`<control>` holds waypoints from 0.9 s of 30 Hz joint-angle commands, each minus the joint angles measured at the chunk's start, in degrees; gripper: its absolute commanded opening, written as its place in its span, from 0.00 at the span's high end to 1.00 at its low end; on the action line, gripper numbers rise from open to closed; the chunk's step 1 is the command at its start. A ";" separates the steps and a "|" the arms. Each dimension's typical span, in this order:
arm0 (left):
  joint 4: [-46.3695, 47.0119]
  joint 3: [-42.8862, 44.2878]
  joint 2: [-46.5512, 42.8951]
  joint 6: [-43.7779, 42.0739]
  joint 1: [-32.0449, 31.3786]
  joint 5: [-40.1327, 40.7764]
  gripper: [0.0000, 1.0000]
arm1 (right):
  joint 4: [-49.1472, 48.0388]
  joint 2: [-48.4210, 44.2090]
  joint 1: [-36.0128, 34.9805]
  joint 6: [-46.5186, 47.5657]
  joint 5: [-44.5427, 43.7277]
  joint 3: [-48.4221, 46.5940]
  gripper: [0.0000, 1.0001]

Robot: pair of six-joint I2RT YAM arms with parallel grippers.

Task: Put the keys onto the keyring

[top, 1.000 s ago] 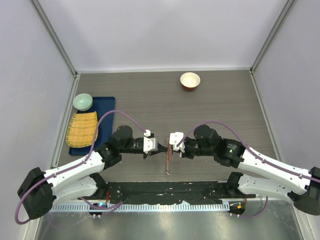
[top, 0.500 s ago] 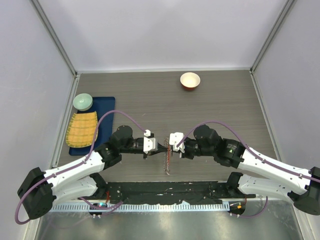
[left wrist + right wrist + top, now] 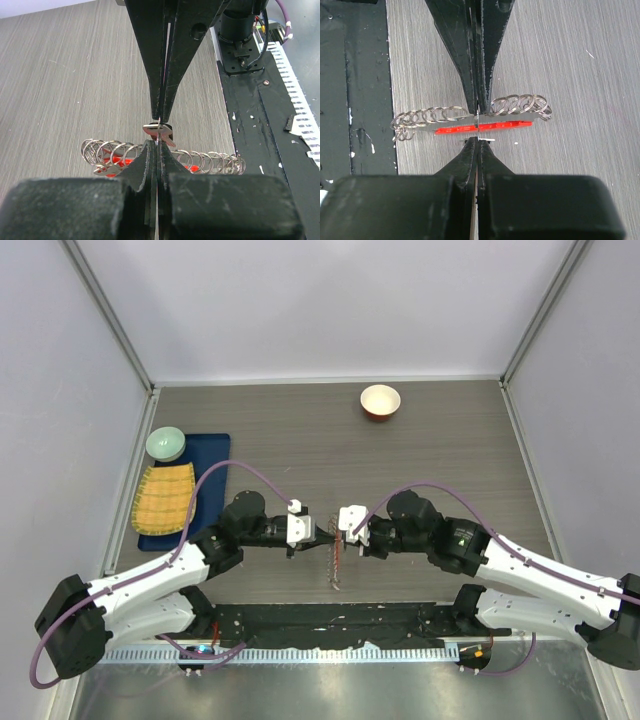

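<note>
Evidently, the left end effector (image 3: 156, 145) and right end effector (image 3: 476, 141) meet tip to tip at the keyring (image 3: 445, 116), which is held up above the surface (image 3: 300, 430). The left, fully closed, seems to hold a small flat silver piece steady. The right, likewise closed, seems to pinch a silvery key (image 3: 158, 131) just above the keyring for threading.

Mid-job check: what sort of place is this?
Probably a robot test cell, not a home: bare pale enclosure walls around a wood-grain table, with staged props like a bowl and blue tray.
</note>
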State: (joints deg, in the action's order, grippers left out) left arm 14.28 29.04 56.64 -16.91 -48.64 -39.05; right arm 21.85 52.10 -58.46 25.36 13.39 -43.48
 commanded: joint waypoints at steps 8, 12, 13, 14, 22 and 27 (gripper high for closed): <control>2.42 2.78 0.22 -0.06 -0.05 0.11 1.00 | -0.93 -1.73 -0.69 -0.23 -0.91 -0.55 0.99; 2.42 2.78 0.31 -0.14 -0.05 0.20 1.00 | -0.84 -1.91 -0.78 -0.14 -1.08 -0.55 0.99; 2.42 2.78 0.40 -0.06 -0.14 0.20 1.00 | -0.84 -1.91 -0.78 -0.14 -1.17 -0.55 0.99; 2.42 2.78 0.31 -0.14 -0.05 0.20 1.00 | -0.93 -2.00 -0.78 -0.23 -1.26 -0.46 0.99; 2.50 2.78 0.22 -0.14 -0.05 0.11 1.00 | -0.84 -1.30 -0.87 -0.14 -0.91 -0.64 0.99; 2.59 2.69 0.22 -0.06 -0.05 0.11 1.00 | -0.84 -0.95 -0.96 -0.14 -0.82 -0.55 0.99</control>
State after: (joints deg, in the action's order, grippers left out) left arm 14.28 29.04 57.17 -16.91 -48.62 -39.05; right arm 22.35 51.24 -59.05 25.34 12.93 -43.48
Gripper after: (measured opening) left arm 0.011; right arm 0.037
